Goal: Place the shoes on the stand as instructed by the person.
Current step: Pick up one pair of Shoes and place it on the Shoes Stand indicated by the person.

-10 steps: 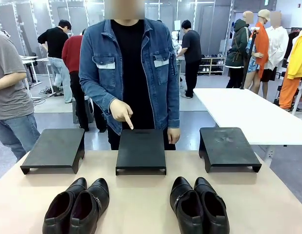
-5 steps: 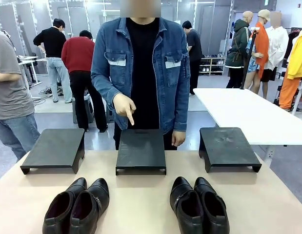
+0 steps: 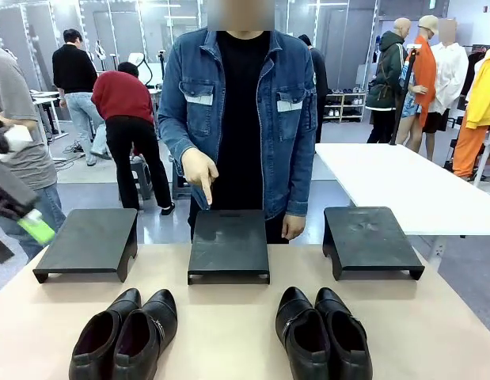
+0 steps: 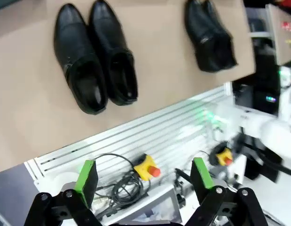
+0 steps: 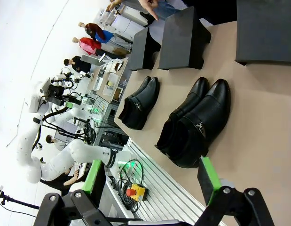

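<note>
Two pairs of glossy black shoes stand on the near part of the table: a left pair (image 3: 126, 332) and a right pair (image 3: 324, 334). Behind them are three black stands; the person (image 3: 237, 119) in the denim jacket points a finger (image 3: 207, 194) down at the middle stand (image 3: 229, 244). My left gripper (image 3: 19, 237) hangs open at the left edge, above and left of the left stand (image 3: 90, 241). In the left wrist view it (image 4: 144, 175) is open over the table's edge, with both pairs (image 4: 96, 56) (image 4: 210, 35) beyond. My right gripper (image 5: 151, 178) is open and empty, short of the nearer pair (image 5: 197, 122).
The right stand (image 3: 370, 237) has nothing on it. A white table (image 3: 403, 186) stands behind on the right. Other people move about in the background. Cables and a yellow stop button (image 4: 147, 168) lie below the table's front edge.
The person has stepped a little to the right, still pointing at the middle stand. My left gripper has come into the front view at the left edge.
</note>
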### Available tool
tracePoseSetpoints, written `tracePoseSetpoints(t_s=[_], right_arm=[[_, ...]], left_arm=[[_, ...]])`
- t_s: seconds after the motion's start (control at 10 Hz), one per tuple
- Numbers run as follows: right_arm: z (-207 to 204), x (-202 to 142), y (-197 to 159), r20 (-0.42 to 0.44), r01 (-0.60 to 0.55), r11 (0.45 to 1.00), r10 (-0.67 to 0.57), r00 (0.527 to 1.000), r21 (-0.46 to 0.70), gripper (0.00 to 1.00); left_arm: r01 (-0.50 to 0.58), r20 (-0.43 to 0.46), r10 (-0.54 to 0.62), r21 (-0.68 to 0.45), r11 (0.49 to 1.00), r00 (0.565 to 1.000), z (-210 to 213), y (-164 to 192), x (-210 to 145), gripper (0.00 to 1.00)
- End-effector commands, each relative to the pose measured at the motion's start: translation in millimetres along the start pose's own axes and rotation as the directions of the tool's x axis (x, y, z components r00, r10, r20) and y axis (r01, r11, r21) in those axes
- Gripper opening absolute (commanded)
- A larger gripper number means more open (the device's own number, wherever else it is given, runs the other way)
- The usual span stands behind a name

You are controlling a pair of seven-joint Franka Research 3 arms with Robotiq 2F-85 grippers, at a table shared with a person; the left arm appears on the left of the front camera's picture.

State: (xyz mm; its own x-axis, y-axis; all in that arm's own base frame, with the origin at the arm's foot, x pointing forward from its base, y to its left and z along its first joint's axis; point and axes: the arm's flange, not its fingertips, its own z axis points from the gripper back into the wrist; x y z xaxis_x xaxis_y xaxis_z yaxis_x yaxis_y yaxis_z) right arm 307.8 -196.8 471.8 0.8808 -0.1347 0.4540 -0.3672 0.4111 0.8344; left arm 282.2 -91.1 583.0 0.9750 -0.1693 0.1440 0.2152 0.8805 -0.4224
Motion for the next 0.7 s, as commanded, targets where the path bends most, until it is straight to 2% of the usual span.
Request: tracePoseSetpoints(t_s=[0.0,0.2,0.3,0.5,0.6], right_arm=[[0.8,-0.2,0.2,0.003,-0.008,1.0,0.008,1.0,0.005,1.0],[0.8,-0.2,0.2,0.003,-0.008,1.0,0.008,1.0,0.005,1.0],[0.8,-0.2,0.2,0.003,-0.008,1.0,0.008,1.0,0.005,1.0],[0.8,-0.2,0.2,0.003,-0.008,1.0,0.008,1.0,0.005,1.0],[0.8,-0.2,0.2,0.003,-0.008,1.0,0.008,1.0,0.005,1.0]], left_arm=[[-0.054,0.029,0.049,0.179,0.982,0.998,-38.1,-16.4,7.0,1.0],[-0.066,0.036,0.06,0.21,0.975,0.998,-78.7,-32.2,7.4,1.0],[-0.106,0.074,0.09,0.263,0.959,0.993,-100.3,-33.7,8.6,1.0],[-0.189,0.096,0.17,0.257,0.948,0.981,-135.4,-26.0,15.1,1.0],[-0.195,0.089,0.177,0.254,0.947,0.98,-152.3,-20.5,16.0,1.0]])
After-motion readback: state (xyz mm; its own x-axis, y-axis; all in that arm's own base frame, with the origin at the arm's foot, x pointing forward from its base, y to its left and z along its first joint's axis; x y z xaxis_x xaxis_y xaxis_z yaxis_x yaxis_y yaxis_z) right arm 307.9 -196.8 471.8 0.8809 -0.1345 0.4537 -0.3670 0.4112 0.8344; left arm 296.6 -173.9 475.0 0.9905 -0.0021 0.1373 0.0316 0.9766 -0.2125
